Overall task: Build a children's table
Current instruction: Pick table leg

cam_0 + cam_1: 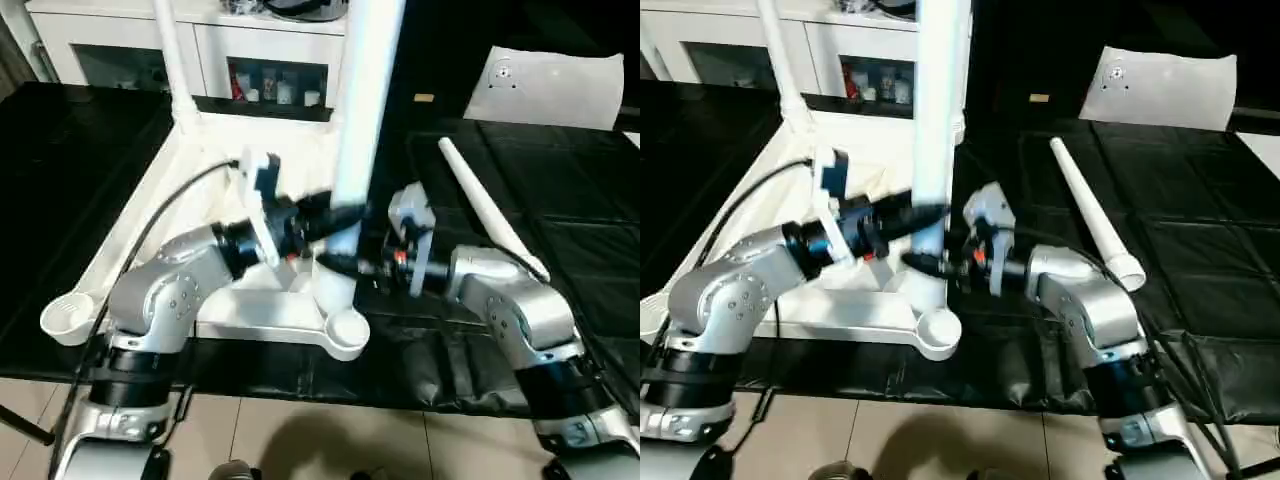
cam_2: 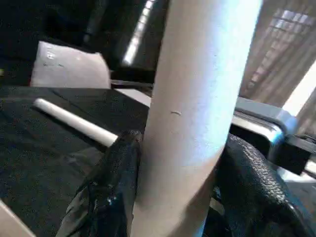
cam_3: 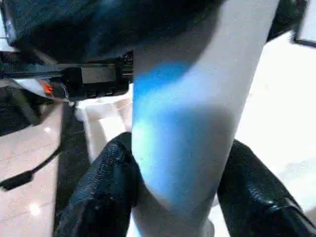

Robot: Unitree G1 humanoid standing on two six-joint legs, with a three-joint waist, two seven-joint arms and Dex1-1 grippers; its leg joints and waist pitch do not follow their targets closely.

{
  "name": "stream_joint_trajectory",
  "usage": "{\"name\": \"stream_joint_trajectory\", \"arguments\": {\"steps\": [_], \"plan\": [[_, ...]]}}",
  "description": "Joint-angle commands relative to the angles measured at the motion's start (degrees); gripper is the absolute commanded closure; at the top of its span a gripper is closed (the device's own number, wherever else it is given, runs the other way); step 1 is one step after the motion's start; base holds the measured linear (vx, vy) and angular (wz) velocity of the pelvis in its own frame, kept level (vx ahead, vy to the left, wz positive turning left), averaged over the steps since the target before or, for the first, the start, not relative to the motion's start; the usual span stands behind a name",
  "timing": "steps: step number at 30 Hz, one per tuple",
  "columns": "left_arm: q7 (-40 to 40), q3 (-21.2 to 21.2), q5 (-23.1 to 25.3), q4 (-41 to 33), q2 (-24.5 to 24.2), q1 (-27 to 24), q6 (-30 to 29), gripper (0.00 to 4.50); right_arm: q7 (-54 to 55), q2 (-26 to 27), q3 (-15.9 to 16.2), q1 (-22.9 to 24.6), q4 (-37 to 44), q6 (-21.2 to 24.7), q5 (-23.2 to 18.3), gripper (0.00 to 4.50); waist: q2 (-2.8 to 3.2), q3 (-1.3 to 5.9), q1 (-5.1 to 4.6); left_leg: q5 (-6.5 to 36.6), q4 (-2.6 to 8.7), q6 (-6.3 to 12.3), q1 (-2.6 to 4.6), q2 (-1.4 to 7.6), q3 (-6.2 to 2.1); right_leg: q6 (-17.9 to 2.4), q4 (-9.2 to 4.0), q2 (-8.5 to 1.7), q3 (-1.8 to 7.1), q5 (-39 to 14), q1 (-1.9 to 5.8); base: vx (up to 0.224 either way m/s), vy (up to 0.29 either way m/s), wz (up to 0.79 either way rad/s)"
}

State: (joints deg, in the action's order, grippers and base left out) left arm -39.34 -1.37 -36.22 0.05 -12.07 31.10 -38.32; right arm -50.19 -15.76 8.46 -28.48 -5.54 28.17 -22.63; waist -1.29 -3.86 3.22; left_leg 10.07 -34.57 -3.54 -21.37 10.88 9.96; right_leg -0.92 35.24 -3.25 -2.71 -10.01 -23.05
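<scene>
The white tabletop lies upside down on the black mat. One tube leg stands upright in its far left corner socket. A second leg stands nearly upright, its lower end just behind the near right corner socket. My left gripper is shut on this leg from the left, with black fingers pressing both sides. Just below it, my right gripper is shut on the same leg from the right, its fingers on both sides. A third leg lies loose on the mat to the right.
The near left corner socket has nothing in it. A flat white panel stands upright behind the back right of the mat. A white cabinet with glass doors stands behind. Tiled floor shows below the mat's front edge.
</scene>
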Motion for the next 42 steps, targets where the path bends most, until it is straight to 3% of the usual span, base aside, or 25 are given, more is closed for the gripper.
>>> {"name": "stream_joint_trajectory", "arguments": {"steps": [1, 6, 11, 16, 21, 26, 29, 34, 42], "plan": [[4.07, -2.77, 1.32, 1.95, -0.19, 1.15, -0.09, 2.45, 0.89, -0.25, -2.54, -0.85, 0.07, -1.15, -0.29, 1.89, -0.34, 4.42, -0.07, 8.84, 3.44, 0.35, 0.64, 1.56, -0.25, -8.75, -4.28, -3.57, 2.28, -15.11, 2.98, 0.0, 0.0, 0.0], [11.57, -5.74, 2.07, 4.02, 0.64, 3.38, -2.18, 2.57, 2.59, 0.75, -5.95, -0.55, 1.81, 2.14, -4.12, 1.42, -0.42, 4.6, -0.06, 7.4, 3.38, 1.08, 0.61, 1.59, -0.27, -9.2, -4.01, -3.53, 2.27, -12.33, 3.07, 0.0, 0.0, 0.0], [14.12, -6.56, 2.11, 3.61, 1.25, 4.05, -2.71, 2.59, 6.78, 1.97, -8.85, -0.79, 2.35, 5.06, -6.1, 1.0, -0.53, 4.53, 0.13, 7.06, 3.42, 1.01, 0.65, 1.57, -0.23, -9.22, -4.14, -3.63, 2.25, -13.45, 2.98, 0.0, 0.0, 0.0], [15.85, -6.16, 2.47, 2.57, 1.83, 4.17, -2.88, 2.6, 10.16, 3.34, -7.48, -0.67, 3.34, 9.04, -5.33, 0.56, -0.94, 4.5, 0.04, 7.2, 3.46, 0.64, 0.63, 1.58, -0.21, -8.57, -4.2, -3.65, 2.27, -14.19, 2.96, 0.0, 0.0, 0.0], [16.53, -5.61, 3.08, 2.16, 2.13, 4.34, -2.8, 2.6, 13.41, 5.57, -4.4, -0.06, 4.18, 11.07, -3.48, 0.1, -0.8, 4.44, -0.12, 7.37, 3.59, -0.2, 0.58, 1.64, -0.3, -8.04, -4.23, -3.78, 2.29, -14.89, 2.81, 0.0, 0.0, 0.0], [16.6, -2.16, 6.28, 1.54, 1.5, 4.33, -1.22, 2.6, 19.97, 9.18, -0.26, -0.33, 2.9, 11.31, 1.36, 0.1, -0.76, 4.33, -0.25, 8.12, 3.81, -1.35, 0.69, 1.75, -0.4, -7.08, -4.27, -3.8, 2.39, -15.54, 2.6, 0.0, 0.0, 0.0], [17.18, -0.64, 7.55, 0.81, 1.91, 4.36, -0.72, 2.6, 23.65, 10.94, 0.45, -0.77, 0.9, 10.25, 4.04, 0.27, -0.74, 4.28, -0.31, 9.02, 3.93, -2.36, 0.77, 1.73, -0.38, -6.89, -4.29, -3.8, 2.45, -15.67, 2.53, 0.0, 0.0, 0.0], [17.97, 1.77, 9.75, -0.08, 2.38, 4.48, 0.09, 2.6, 27.38, 13.27, 0.62, -1.26, -1.39, 9.54, 5.26, 0.48, -0.98, 4.32, -0.41, 9.04, 3.95, -2.55, 0.64, 1.71, -0.38, -6.48, -4.16, -3.8, 2.54, -14.25, 2.69, 0.0, 0.0, 0.0], [17.88, 3.06, 11.48, -0.12, 2.57, 4.57, 0.79, 2.6, 29.38, 14.85, -0.21, -2.1, -2.85, 8.91, 6.13, 1.28, -0.81, 4.31, -0.8, 9.33, 3.91, -2.53, 0.63, 1.63, -0.38, -6.38, -4.09, -3.74, 2.55, -13.68, 2.69, 0.0, 0.0, 0.0]]}}
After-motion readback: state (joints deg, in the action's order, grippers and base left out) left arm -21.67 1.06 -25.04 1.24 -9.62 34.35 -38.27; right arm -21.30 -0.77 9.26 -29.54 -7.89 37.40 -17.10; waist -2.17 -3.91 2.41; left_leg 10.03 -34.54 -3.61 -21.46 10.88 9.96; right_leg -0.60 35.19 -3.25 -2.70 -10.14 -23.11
